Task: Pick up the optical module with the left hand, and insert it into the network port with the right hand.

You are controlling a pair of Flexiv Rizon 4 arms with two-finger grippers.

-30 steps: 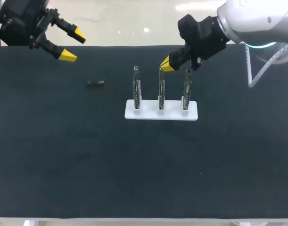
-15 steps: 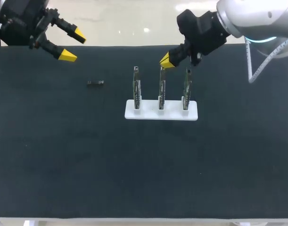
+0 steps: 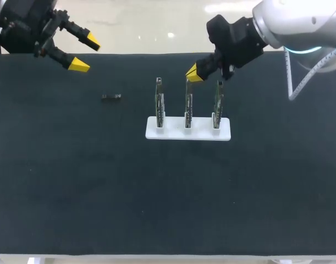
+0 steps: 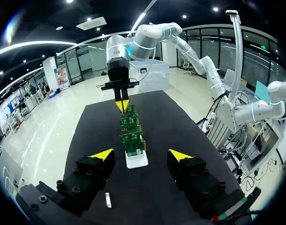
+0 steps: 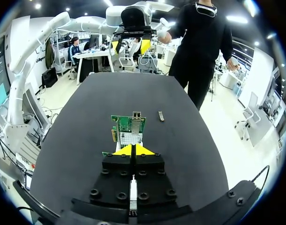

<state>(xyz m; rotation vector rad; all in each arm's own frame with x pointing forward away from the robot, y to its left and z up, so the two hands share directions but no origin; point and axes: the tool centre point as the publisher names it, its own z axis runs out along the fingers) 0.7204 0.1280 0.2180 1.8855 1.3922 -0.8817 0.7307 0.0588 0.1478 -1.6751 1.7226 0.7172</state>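
Counting, you had three network cards (image 3: 159,103) in one white stand (image 3: 173,135), one optical module (image 3: 111,97) lying apart on the worktop (image 3: 74,181); left hand (image 3: 85,52) spread wide, empty; right hand (image 3: 193,73) closed, empty, by the middle card (image 3: 188,103)

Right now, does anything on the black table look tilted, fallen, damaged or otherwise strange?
Nothing stands out. The three green circuit boards stand upright in a row in their white plastic holder, and the small dark optical module lies flat on the black table, apart from them.
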